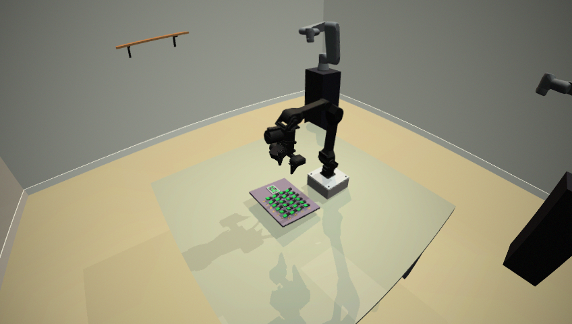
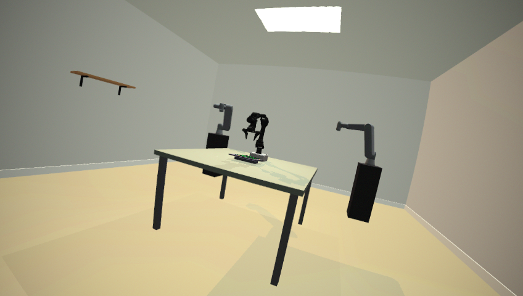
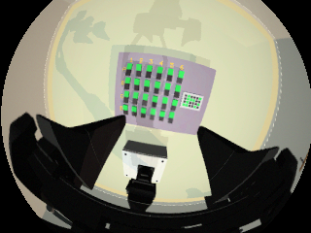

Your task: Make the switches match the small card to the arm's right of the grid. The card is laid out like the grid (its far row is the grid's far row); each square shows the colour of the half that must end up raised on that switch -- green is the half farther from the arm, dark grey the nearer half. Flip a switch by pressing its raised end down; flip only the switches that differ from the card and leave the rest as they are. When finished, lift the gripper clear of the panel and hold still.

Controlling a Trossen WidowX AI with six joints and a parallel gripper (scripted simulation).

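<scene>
Grey-green walls (image 2: 311, 102), one pinkish, a wooden shelf (image 2: 102, 79) up left, tan floor (image 2: 91, 227), one bright ceiling panel (image 2: 298, 18), dark-legged bench (image 2: 205, 161) centre.

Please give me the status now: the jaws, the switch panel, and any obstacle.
Gripper open, holding nothing, high above the panel. Switches too small to read against the card. Nothing between jaws and panel.

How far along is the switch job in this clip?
Nothing looks done yet. The gripper hangs open, well above the purple panel, touching no switch. In hand: only the hover over the panel's near edge. Left: comparing the switches with the card, too small to read here, then pressing those that differ.
</scene>
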